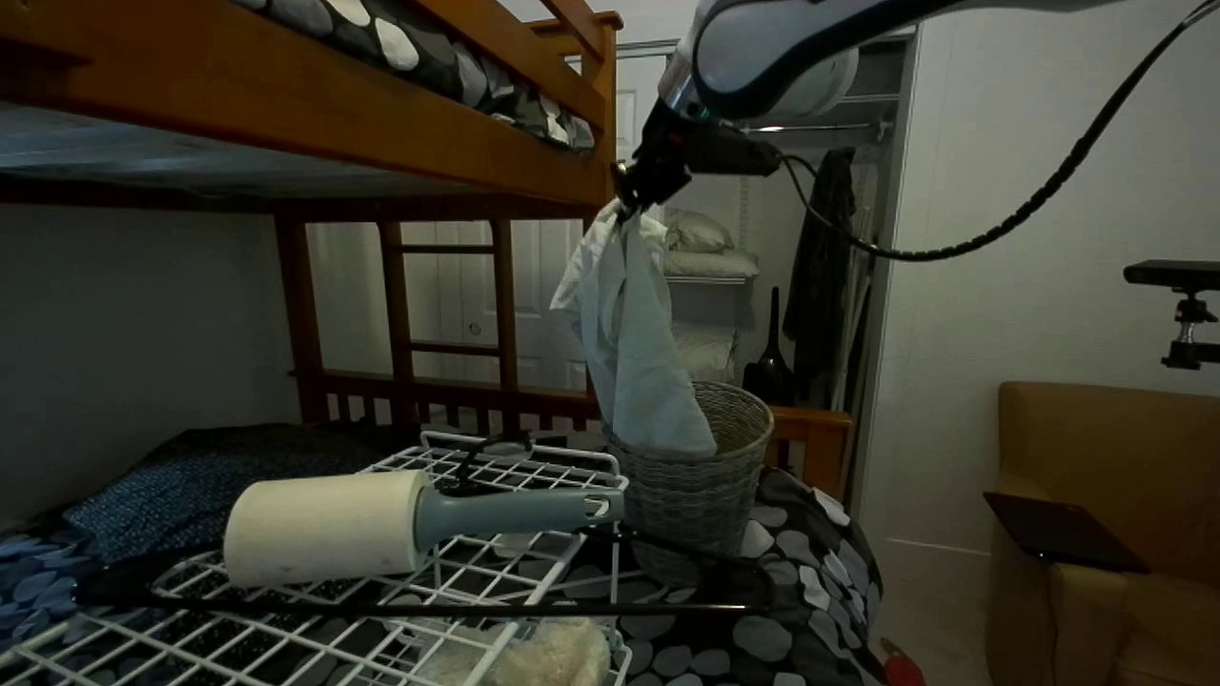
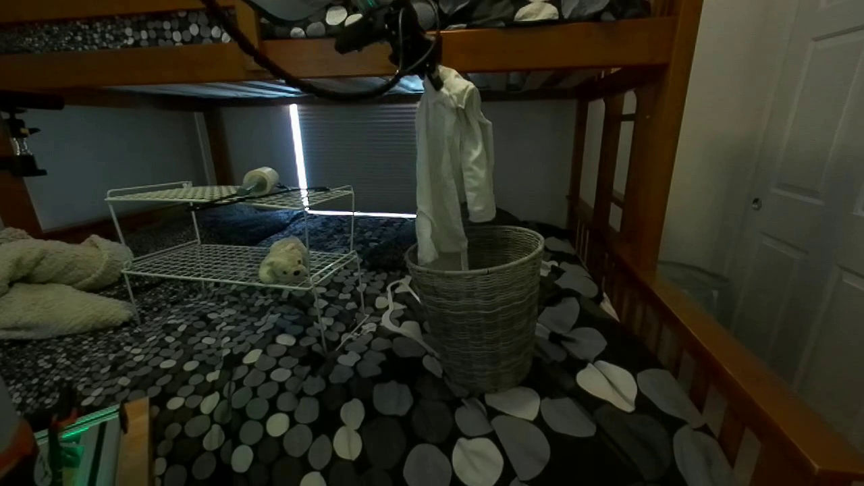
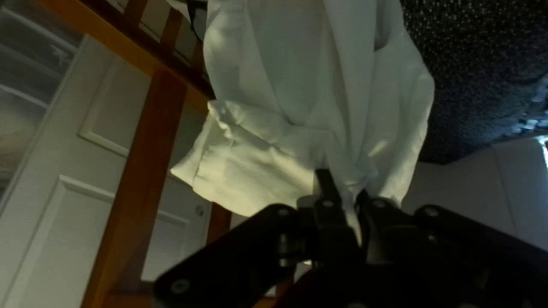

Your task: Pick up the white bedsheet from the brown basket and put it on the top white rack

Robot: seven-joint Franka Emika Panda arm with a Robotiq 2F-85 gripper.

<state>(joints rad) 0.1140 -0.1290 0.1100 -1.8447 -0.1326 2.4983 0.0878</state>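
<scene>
At the bottom of the wrist view, the black gripper [image 3: 343,190] has its two fingers [image 3: 329,192] pinched nearly together, with a bunch of the white bedsheet [image 3: 299,124] held tight between them. In both exterior views it is up near the top middle, and the white bedsheet hangs from it in long folds. The low end of the bedsheet comes down to the mouth of the woven basket [image 2: 482,317], just right of the middle (I can't tell if it touches the rim). Left of the basket, the white rack [image 2: 169,196] stands on the spotty bed cover [image 2: 358,418]. Up on its top shelf [image 2: 209,194] are a lint roller [image 1: 419,519] and a black hanger [image 1: 477,608]. A small stuffed toy [image 2: 285,262] sits on the shelf below [image 2: 202,263]. In an exterior view, a fluffy cloth [image 2: 61,283] lies far left.
</scene>
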